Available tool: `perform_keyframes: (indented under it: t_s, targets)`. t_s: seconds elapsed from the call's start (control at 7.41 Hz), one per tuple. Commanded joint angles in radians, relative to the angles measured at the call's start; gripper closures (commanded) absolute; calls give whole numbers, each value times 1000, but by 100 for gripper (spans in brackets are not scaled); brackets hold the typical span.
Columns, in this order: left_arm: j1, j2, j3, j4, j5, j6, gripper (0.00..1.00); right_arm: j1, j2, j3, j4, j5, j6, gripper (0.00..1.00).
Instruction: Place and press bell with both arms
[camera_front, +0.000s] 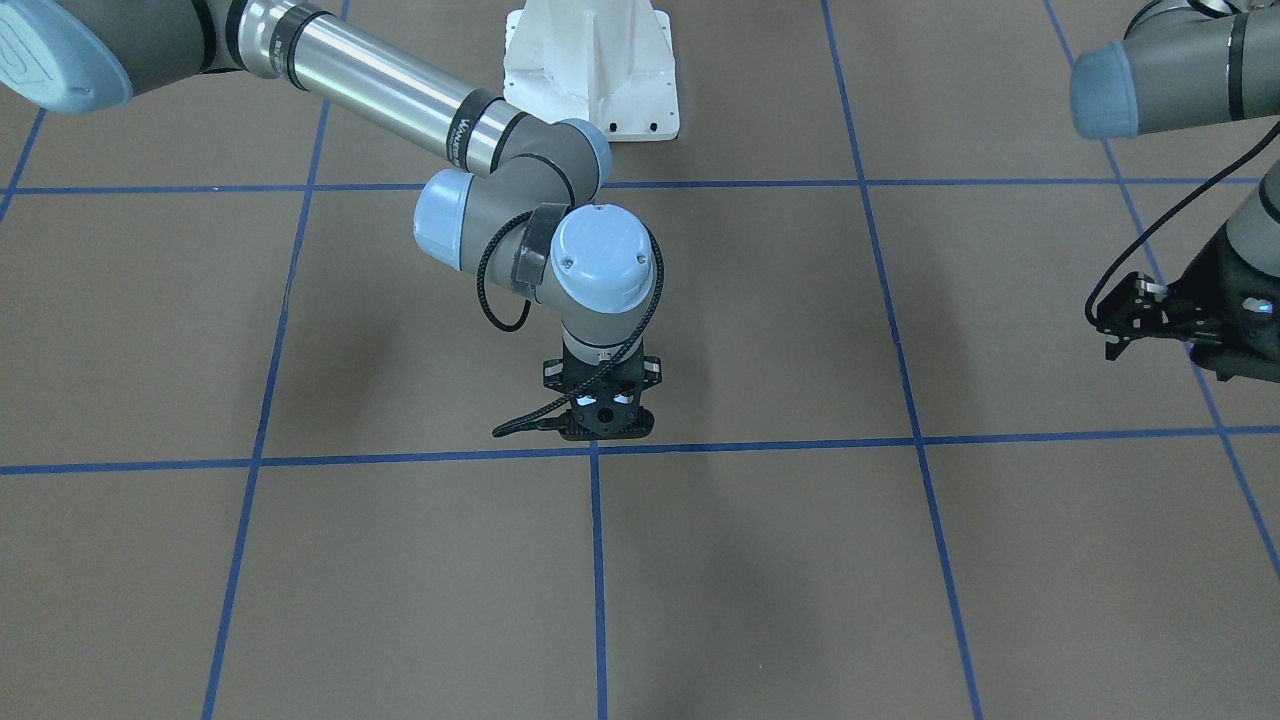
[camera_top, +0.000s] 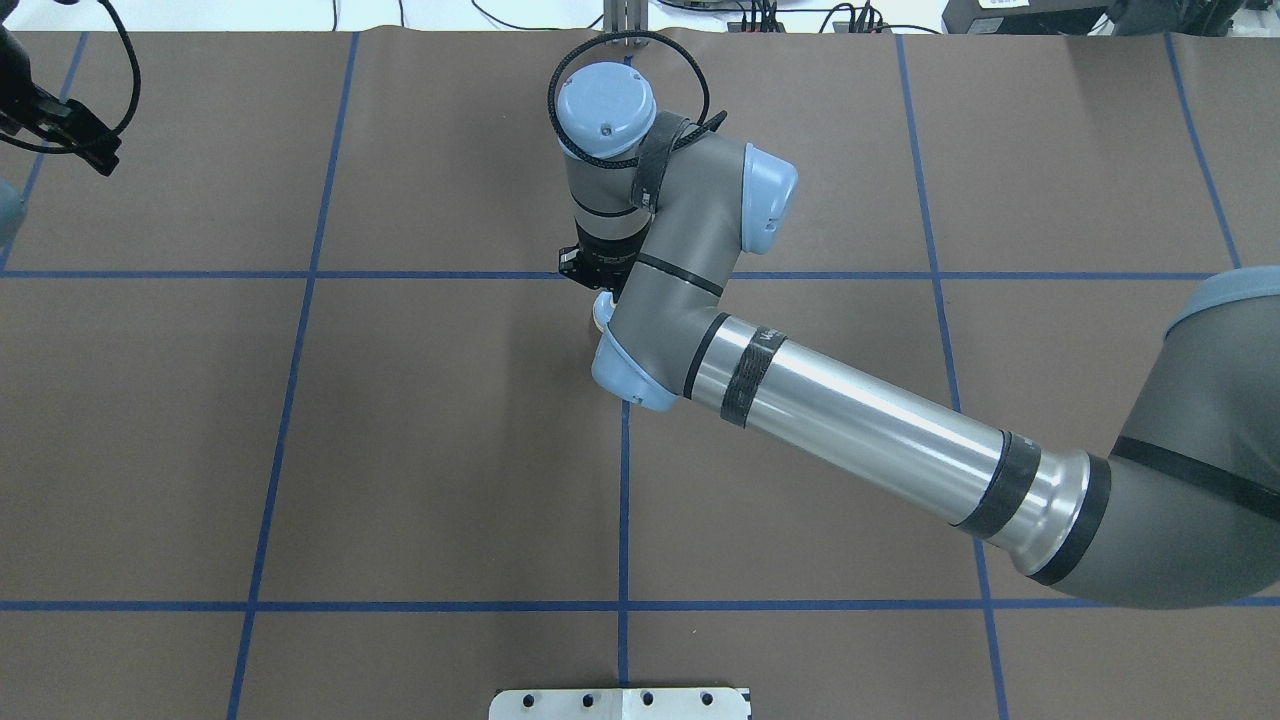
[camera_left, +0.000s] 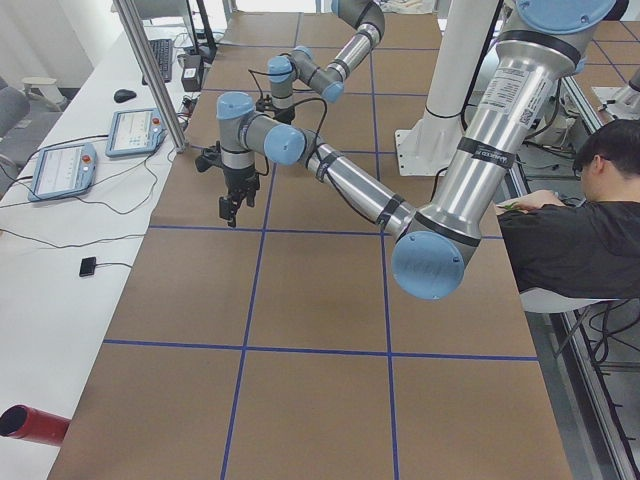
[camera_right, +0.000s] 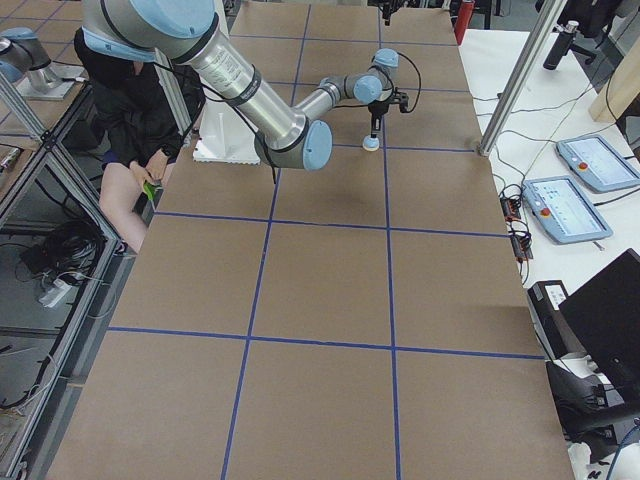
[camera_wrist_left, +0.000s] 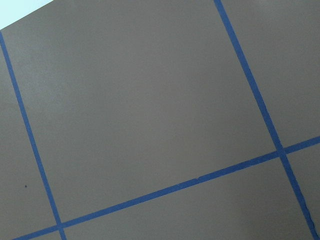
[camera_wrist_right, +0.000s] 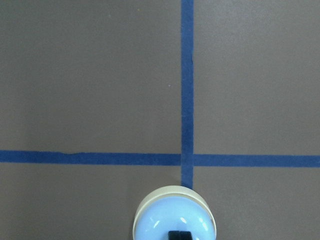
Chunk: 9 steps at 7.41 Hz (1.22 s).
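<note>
One bell (camera_wrist_right: 174, 215), light-blue dome over a cream rim, is on the brown-papered table (camera_top: 450, 450). It lies about midway between the table's left and right ends and somewhat nearer the far edge than the edge by the white pedestal (camera_front: 590, 70). Its rim overlaps a line of blue tape (camera_wrist_right: 187, 75) just short of a crossing of two such lines. There are two arms and two grippers. The right gripper (camera_wrist_right: 180, 235) points straight down on the bell. Its fingers are drawn close together on the crown of the dome, covering the button, shut on nothing and pressing down on it. The right arm (camera_top: 850, 410) reaches in from the right end of the table, its wrist folded over the bell, so most views hide the bell. The left arm (camera_front: 1170, 75) is well apart from the bell. The left gripper (camera_front: 1110, 325) hangs near the table's far left corner, fingers apart, holding and touching nothing.
</note>
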<state>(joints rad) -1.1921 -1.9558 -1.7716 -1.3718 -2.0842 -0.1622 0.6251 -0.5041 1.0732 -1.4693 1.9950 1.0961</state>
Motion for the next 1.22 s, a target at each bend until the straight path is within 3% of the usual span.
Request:
perform_keyframes:
  t_s: [0.0, 0.14, 0.27, 0.4, 0.68, 1.08]
  targets:
    - [-4, 2, -2, 0, -2, 6, 0, 37, -5, 75, -12, 17, 8, 100]
    - [-12, 20, -9, 0, -7, 9, 0, 71, -17, 133, -69, 60, 8, 45]
    - [-17, 47, -29, -1, -7, 10, 0, 105, -74, 249, -115, 73, 5, 1]
    - [-47, 87, -49, -1, -10, 44, 0, 146, -135, 319, -135, 88, -16, 0]
    - [-183, 178, -43, 0, -161, 206, 0, 227, -364, 516, -137, 117, -184, 0]
    - [-297, 262, 21, -7, -172, 379, 0, 422, -648, 651, -132, 239, -495, 0]
